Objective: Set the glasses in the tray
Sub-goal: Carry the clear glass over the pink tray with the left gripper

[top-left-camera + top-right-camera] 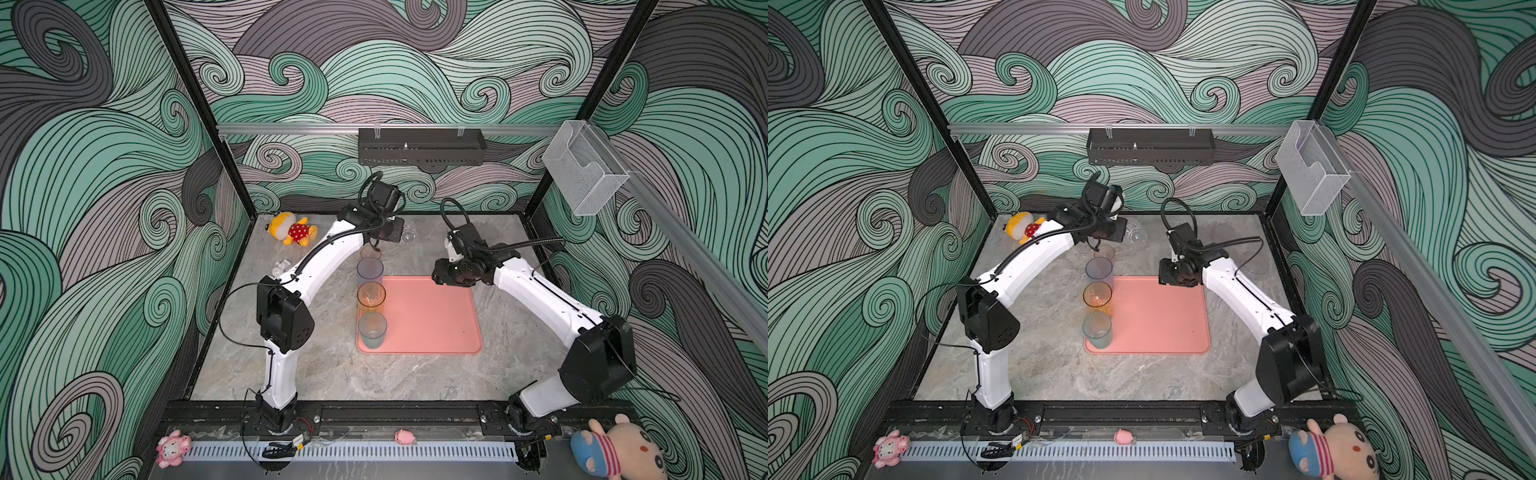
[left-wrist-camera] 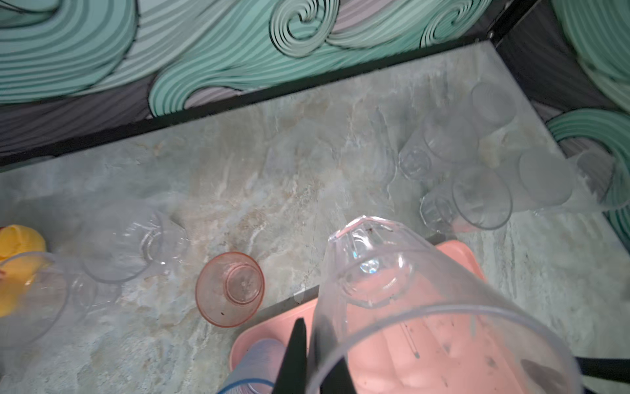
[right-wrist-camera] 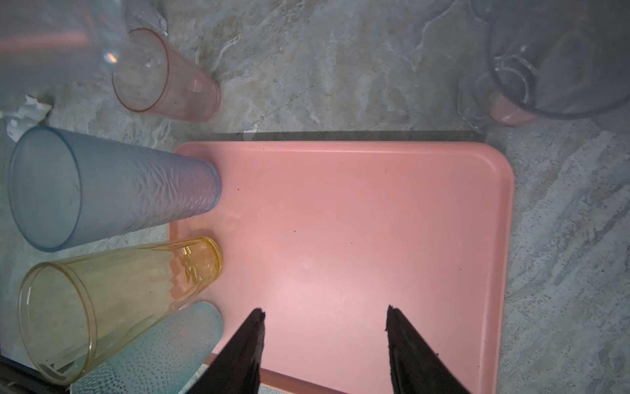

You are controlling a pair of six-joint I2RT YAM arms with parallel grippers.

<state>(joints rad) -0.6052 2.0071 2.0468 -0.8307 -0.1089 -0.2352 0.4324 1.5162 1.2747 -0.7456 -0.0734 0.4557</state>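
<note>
- The left gripper [image 2: 312, 329] is clamped on the thin rim wall of a clear glass [image 2: 426, 300], one finger inside the mouth and one outside. The glass hangs tilted near the 11 o'clock corner of the tray [image 1: 432, 316].
- The right gripper [image 3: 324, 341] stands apart with nothing between its jaws, over the tray at about its 1 o'clock corner in both top views.
- Three tall glasses stand upright along the tray's 9 o'clock edge: the blue-grey glass [image 1: 370, 269] farthest, the orange glass [image 1: 371, 296] in the middle, the teal glass [image 1: 372, 330] nearest.
- A pink glass [image 2: 230, 290] stands on the surface [image 1: 332, 374] just beyond the tray at 11 o'clock, not yet in.
- More clear glasses [image 2: 477, 194] cluster toward the surface's 1 o'clock corner. They are too blurred to tell which stand upright.
- Handling, as a judgement: these glasses look light, thin-walled and stiff, though the rim probably gives a little under a pinch. The smooth walls will likely be slippery.
- The narrow base and wide mouth suggest they tip easily, so each should be set down level and released gently.
- The rim pinch looks sound for upright glasses. A grip across the tapered body may slide upward.
- Packed neighbours leave little room for the outer finger, so the outermost glass seems the safest pick.
</note>
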